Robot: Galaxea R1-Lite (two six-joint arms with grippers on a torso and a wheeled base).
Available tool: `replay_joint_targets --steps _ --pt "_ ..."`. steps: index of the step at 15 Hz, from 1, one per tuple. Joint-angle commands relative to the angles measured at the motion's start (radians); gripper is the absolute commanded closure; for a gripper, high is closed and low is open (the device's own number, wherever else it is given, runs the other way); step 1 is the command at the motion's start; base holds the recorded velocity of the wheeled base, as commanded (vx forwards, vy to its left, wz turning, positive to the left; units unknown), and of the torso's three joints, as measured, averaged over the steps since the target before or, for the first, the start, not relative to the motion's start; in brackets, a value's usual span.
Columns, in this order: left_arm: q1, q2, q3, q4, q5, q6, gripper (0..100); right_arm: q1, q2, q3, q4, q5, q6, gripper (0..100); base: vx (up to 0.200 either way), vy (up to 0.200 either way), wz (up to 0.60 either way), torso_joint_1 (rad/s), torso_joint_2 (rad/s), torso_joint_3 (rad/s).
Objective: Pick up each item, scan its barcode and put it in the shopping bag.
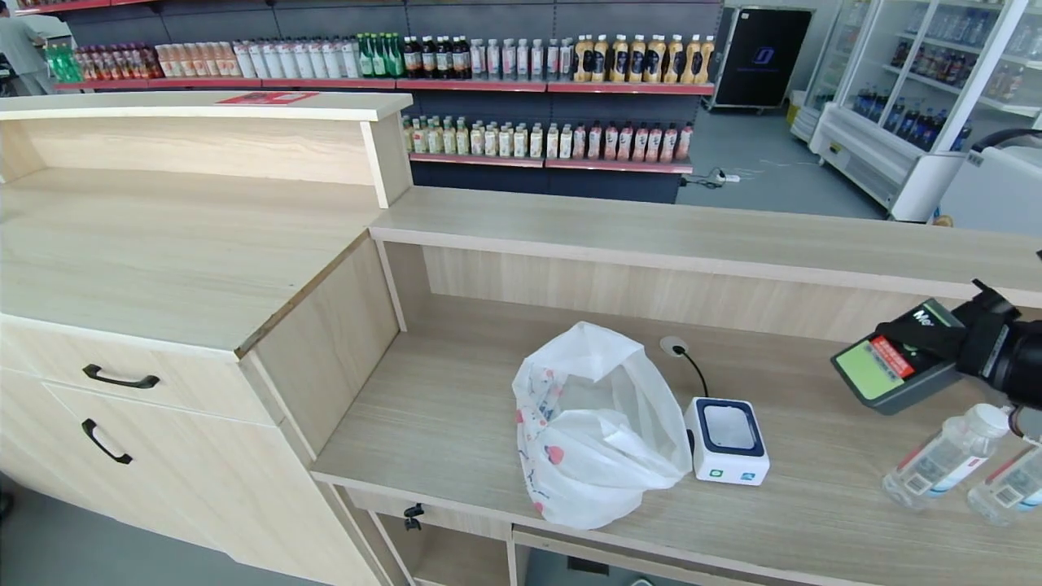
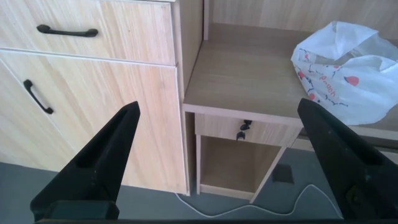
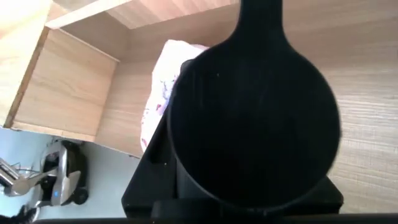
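Box point(image 1: 875, 370): dark, with a green face and a red label. It is held in the air above the right end of the lower desk, tilted, well apart from the bag and scanner.
Right gripper point(image 1: 899, 354): fingers clamped on the box. One black finger lies across its top, and the other is hidden behind it.
Right wrist view: a dark round shape sits close to the lens and I cannot tell what it is. Part of the bag shows beyond it.
Left gripper point(image 2: 217, 168): fingers point(image 2: 93, 168) spread wide apart, holding and touching nothing. It hangs off the desk's near left corner, above the floor and in front of the drawer fronts.
Shopping bag point(image 1: 598, 423): white plastic with small red prints, its mouth open upward. It stands on the lower desk near the front edge.
Scanner point(image 1: 727, 439): small white block with a dark window, just beside the bag on its right. A black cable runs from it back to a round hole point(image 1: 674, 346) in the desk.
Bottles: two clear ones with white caps, point(image 1: 944, 457) and point(image 1: 1009, 488). They sit side by side on the desk's right end, below the held box.
Lower desk point(image 1: 440, 407): pale wood, walled at the back by a raised ledge and on the left by a taller cabinet point(image 1: 163, 268) with black handles.
Background: shelves of drinks point(image 1: 488, 61) — a glass-door cooler point(image 1: 920, 89) stands at the right.
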Motion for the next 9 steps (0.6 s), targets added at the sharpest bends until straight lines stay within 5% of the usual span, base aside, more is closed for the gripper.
replay_joint_targets --steps 1,9 --pt "0.001 0.001 0.0 0.0 0.0 0.0 0 -0.033 0.157 0.007 -0.053 0.044 0.015 100 0.0 0.0 0.0 0.0 0.0 0.0" --pt "0.001 0.001 0.0 0.0 0.0 0.0 0 -0.04 0.3 0.007 -0.096 0.139 0.021 100 0.0 0.0 0.0 0.0 0.0 0.0"
